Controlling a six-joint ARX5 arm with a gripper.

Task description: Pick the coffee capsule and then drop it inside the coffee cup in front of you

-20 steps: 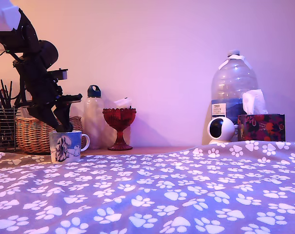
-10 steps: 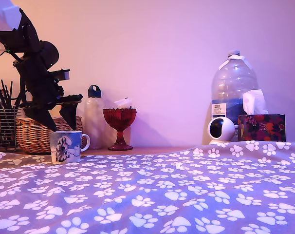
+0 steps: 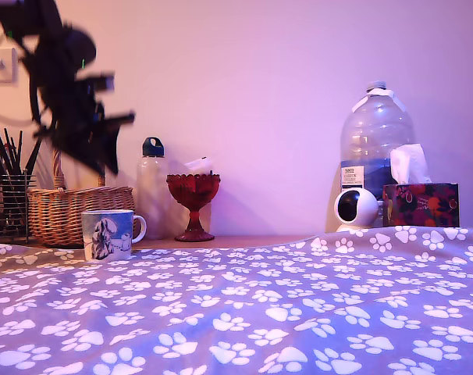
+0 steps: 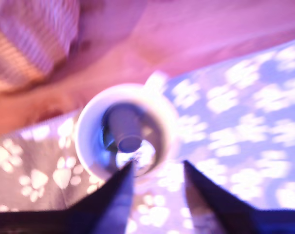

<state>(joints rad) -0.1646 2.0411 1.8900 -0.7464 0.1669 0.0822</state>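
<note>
my gripper (image 4: pixel 155 170) hung above the coffee cup (image 3: pixel 108 234), well clear of its rim, and my arm (image 3: pixel 69 101) was blurred in the exterior view. in the wrist view my jaws stood apart with nothing between them — released, two dark fingers (image 4: pixel 113 195) framing the cloth just beside the cup (image 4: pixel 123 131). the coffee capsule (image 4: pixel 125 131) lay inside the cup, a dark cylinder tilted on the shiny bottom; that view was blurred, so i could not tell more of it.

the cup — a white mug with a blue-and-black dog picture and its handle toward the exterior view's right — stood at the far edge of the purple paw-print cloth (image 3: pixel 260 305), toward the exterior view's left. behind it sat a wicker basket (image 3: pixel 76 211), and at the left edge a wire holder of dark pens (image 3: pixel 6 187). to the basket's right stood a clear water bottle with a blue cap (image 3: pixel 151 187), then a red glass goblet (image 3: pixel 193 199) on the bare wooden tabletop (image 3: pixel 244 241). well apart, on the exterior view's right, stood a large clear water jug (image 3: pixel 375 148), a small round white camera (image 3: pixel 353 208) in front of it, and a dark floral tissue box (image 3: pixel 420 203) with a white tissue sticking up.
</note>
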